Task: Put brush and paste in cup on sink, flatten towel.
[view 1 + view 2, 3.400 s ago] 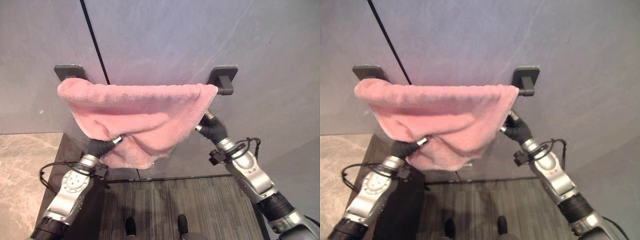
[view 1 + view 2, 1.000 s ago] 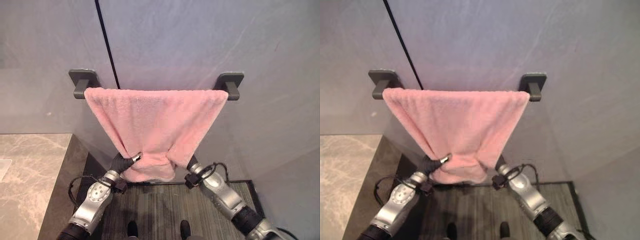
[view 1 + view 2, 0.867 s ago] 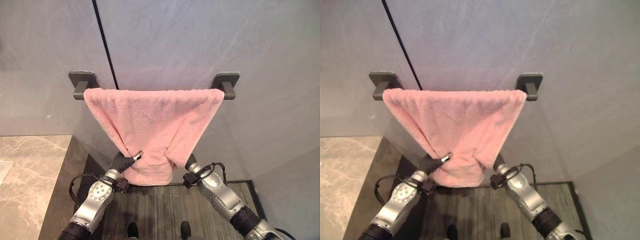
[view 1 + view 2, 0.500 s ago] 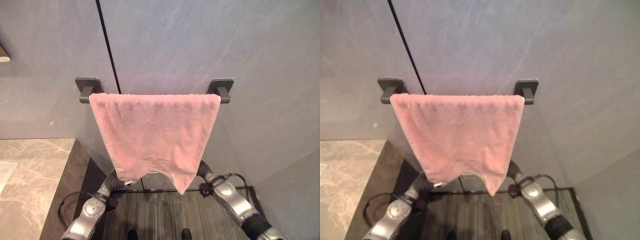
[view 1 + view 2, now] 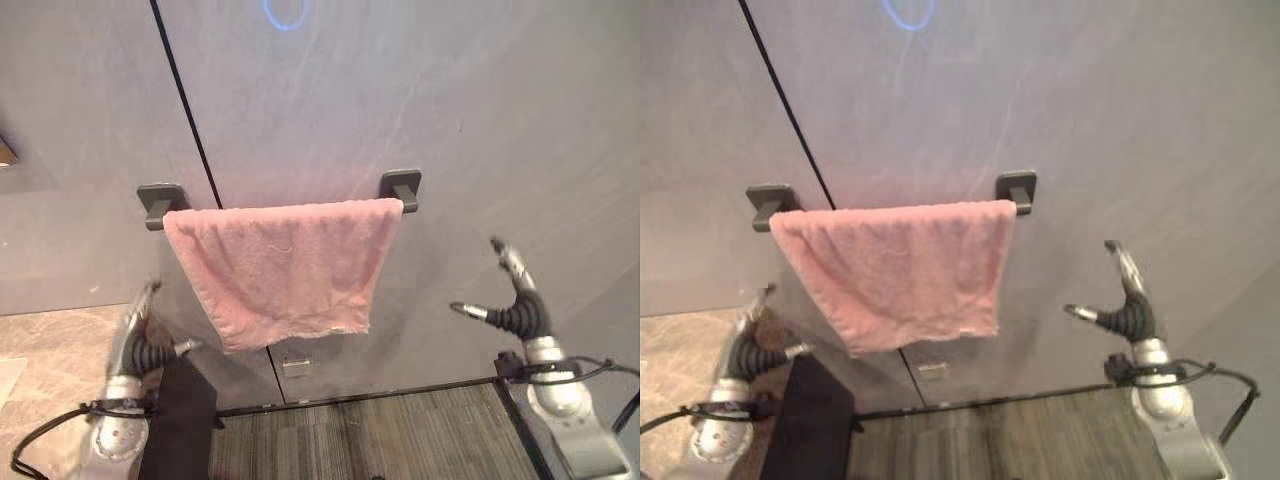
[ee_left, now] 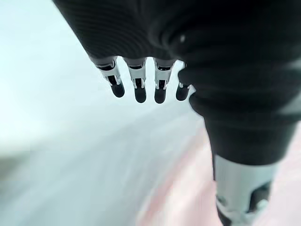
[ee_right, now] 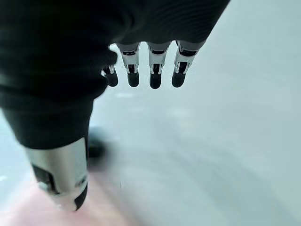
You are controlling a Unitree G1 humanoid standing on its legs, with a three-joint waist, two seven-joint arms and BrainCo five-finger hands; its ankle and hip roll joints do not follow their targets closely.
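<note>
Both robot hands have let go of the pink towel (image 5: pixel 282 270) and swung out to either side of it since the moment before. The left robot hand (image 5: pixel 140 335) hangs below the towel's left end, the right robot hand (image 5: pixel 517 300) well off to its right; both have fingers spread and hold nothing. The towel hangs smooth over the dark towel bar (image 5: pixel 400 187).

No text, label, number or sign can be read on the wall, towel or hands.
</note>
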